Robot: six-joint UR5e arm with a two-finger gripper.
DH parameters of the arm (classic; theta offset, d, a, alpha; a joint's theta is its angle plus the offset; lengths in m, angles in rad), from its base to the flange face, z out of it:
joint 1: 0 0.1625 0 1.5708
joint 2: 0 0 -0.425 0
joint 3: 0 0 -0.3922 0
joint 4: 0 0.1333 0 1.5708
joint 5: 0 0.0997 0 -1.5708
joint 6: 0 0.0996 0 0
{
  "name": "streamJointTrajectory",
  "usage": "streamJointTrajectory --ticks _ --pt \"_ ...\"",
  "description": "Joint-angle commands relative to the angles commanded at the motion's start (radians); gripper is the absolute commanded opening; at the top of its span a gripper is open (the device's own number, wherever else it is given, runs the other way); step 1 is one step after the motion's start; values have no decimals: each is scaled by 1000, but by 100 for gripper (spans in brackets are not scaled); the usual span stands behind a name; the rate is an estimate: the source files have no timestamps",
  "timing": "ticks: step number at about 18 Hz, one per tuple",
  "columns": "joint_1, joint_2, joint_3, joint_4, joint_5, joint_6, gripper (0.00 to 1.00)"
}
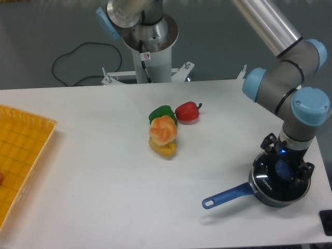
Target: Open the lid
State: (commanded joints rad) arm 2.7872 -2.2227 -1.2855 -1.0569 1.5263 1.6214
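The lid (270, 182) is round dark glass with a metal rim, white lettering and a blue knob (284, 168) at its centre. It lies flat on a blue-handled saucepan (228, 195) at the table's right front. My gripper (285, 167) hangs straight down over the lid, its black fingers on either side of the knob. How tightly the fingers press on the knob does not show.
Toy food sits mid-table: a green pepper (162, 113), a red pepper (187, 111), an orange-white piece (163, 129) on a yellow one (163, 149). A yellow tray (21, 155) lies at the left edge. The arm's base (150, 39) stands behind. A dark object (327, 220) lies at the right corner.
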Motion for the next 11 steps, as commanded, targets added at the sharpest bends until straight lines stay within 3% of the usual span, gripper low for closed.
streamJointTrajectory --ticks 4,11 --pt "2 0 0 -2 0 0 98" --pt "2 2 -3 -2 0 -3 79"
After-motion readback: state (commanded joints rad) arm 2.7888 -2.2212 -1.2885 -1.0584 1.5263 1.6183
